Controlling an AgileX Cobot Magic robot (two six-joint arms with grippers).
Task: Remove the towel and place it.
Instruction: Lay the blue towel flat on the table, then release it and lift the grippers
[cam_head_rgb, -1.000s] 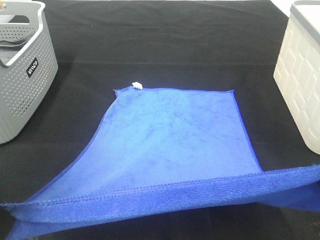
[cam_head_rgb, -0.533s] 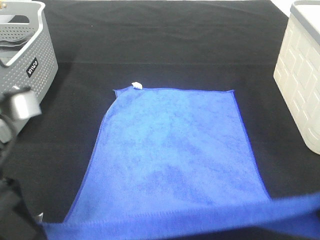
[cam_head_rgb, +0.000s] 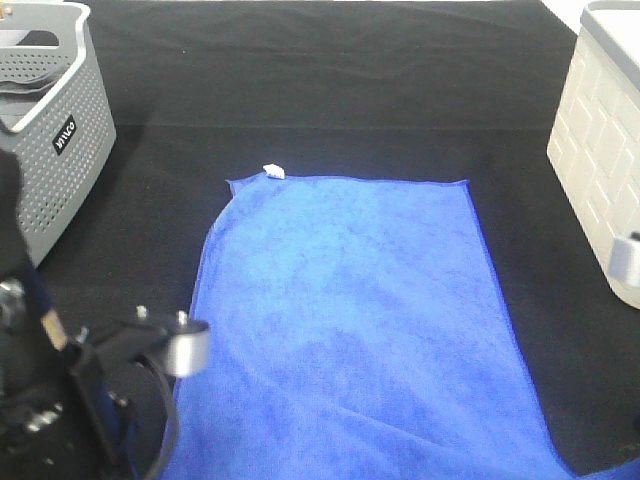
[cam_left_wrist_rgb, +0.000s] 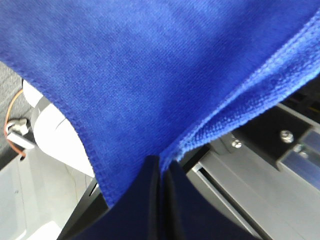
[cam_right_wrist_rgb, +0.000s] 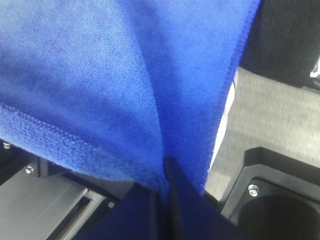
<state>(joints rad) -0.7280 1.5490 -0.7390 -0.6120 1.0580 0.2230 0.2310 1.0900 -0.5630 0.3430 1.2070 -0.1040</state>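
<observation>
The left gripper (cam_left_wrist_rgb: 160, 164) and the right gripper (cam_right_wrist_rgb: 166, 164) each pinch a near corner of the towel (cam_head_rgb: 350, 310), whose length runs straight away from both across the black table cloth (cam_head_rgb: 330, 90), neither arm nearer.

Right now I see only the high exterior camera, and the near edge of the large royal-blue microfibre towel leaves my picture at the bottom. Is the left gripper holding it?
Observer: Yes. In the left wrist view the left gripper is shut on the royal-blue microfibre towel, pinching it at its stitched hem.
Operator: And the right gripper?
Observer: The right gripper is shut on the towel too, and the cloth gathers into a fold at its tips.
Operator: What is beside the cloth on that side?
Observer: A grey textured surface shows past the hem. I cannot tell whether it is the floor.
</observation>
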